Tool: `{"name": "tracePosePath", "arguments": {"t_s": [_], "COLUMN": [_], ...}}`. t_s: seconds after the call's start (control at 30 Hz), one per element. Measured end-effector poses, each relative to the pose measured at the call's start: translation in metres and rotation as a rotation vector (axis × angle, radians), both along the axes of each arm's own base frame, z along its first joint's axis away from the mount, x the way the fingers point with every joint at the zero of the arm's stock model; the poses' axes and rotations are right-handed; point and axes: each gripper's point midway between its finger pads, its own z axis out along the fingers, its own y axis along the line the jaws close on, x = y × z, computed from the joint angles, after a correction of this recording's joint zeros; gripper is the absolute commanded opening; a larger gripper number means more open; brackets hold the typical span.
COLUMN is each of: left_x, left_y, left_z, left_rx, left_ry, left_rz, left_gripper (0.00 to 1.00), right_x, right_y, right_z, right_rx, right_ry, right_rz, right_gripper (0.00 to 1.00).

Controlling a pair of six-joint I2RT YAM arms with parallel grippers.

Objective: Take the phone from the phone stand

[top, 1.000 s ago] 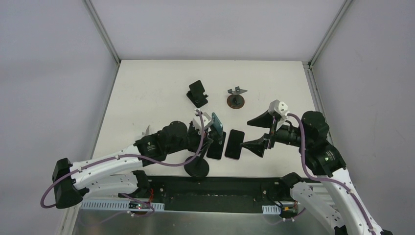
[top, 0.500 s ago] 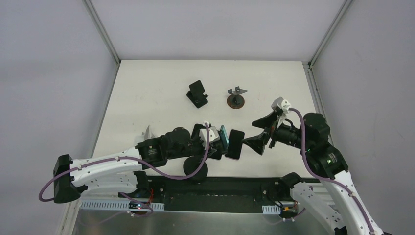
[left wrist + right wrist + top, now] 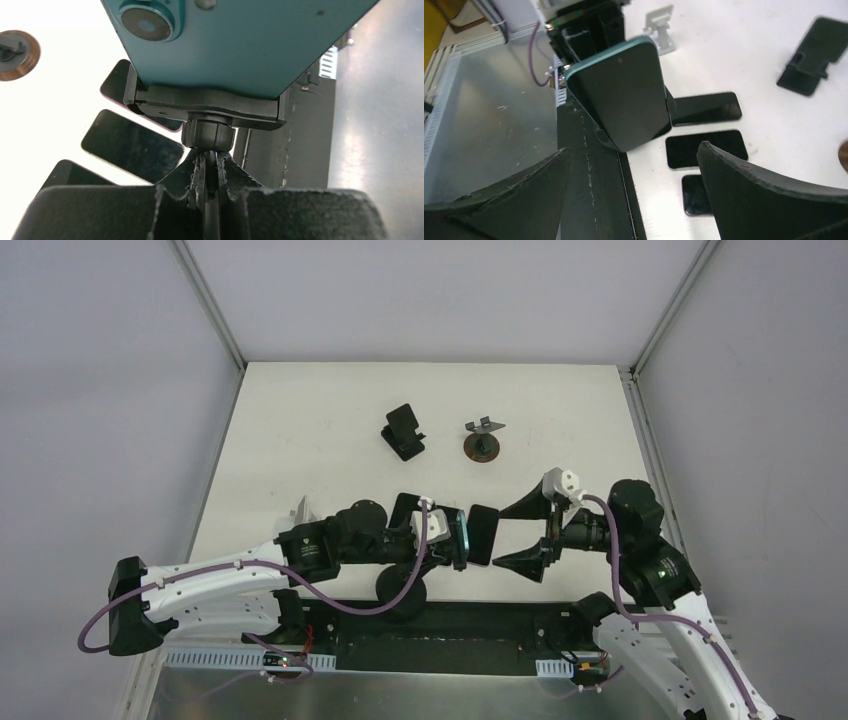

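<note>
A teal phone (image 3: 240, 40) sits clamped in the black cradle (image 3: 205, 102) of the phone stand. My left gripper (image 3: 210, 172) is shut on the stand's thin stem just below the ball joint. From above, the phone (image 3: 459, 538) shows edge-on near the table's front edge, with the left gripper (image 3: 432, 536) behind it and the stand's round base (image 3: 402, 588) below. My right gripper (image 3: 522, 533) stands open just right of the phone, facing its screen. In the right wrist view the dark screen (image 3: 621, 97) lies ahead of the wide-open right gripper (image 3: 634, 147), untouched by either finger.
Three dark phones (image 3: 706, 107) (image 3: 706, 147) (image 3: 696, 195) lie flat on the white table under the held stand. A black folding stand (image 3: 403, 430) and a small stand on a round brown base (image 3: 483, 443) sit further back. A white stand (image 3: 300, 510) is at the left.
The left arm has carried the stand and phone toward the table's front edge and tipped the screen toward the right gripper. The right gripper has dropped a little and moved toward the front edge to face it.
</note>
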Motion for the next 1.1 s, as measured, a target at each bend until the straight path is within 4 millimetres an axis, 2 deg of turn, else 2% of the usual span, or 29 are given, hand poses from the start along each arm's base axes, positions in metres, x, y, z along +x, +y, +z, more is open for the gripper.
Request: {"name": "tracePosePath", "arguments": {"t_s": [0.2, 0.37, 0.53, 1.1], "left_x": [-0.017, -0.023, -0.028, -0.028], "left_y": [-0.006, -0.01, -0.012, -0.013], "left_z": [0.007, 0.02, 0.028, 0.012], "left_rx": [-0.018, -0.046, -0.065, -0.014], "left_ry": [0.021, 0.023, 0.027, 0.052], "left_rz": [-0.102, -0.142, -0.176, -0.176], "left_gripper": [0.0, 0.0, 0.0, 0.0], "right_x": [-0.017, -0.023, -0.016, -0.02], "right_y": [0.016, 0.031, 0.044, 0.049], "right_z": [0.01, 0.0, -0.011, -0.013], "right_rx": [0.034, -0.002, -0.031, -0.043], "right_ry": [-0.098, -0.122, -0.15, -0.157], "right_rz": [0.178, 0.249, 0.238, 0.245], "right_gripper": [0.99, 0.99, 0.99, 0.99]}}
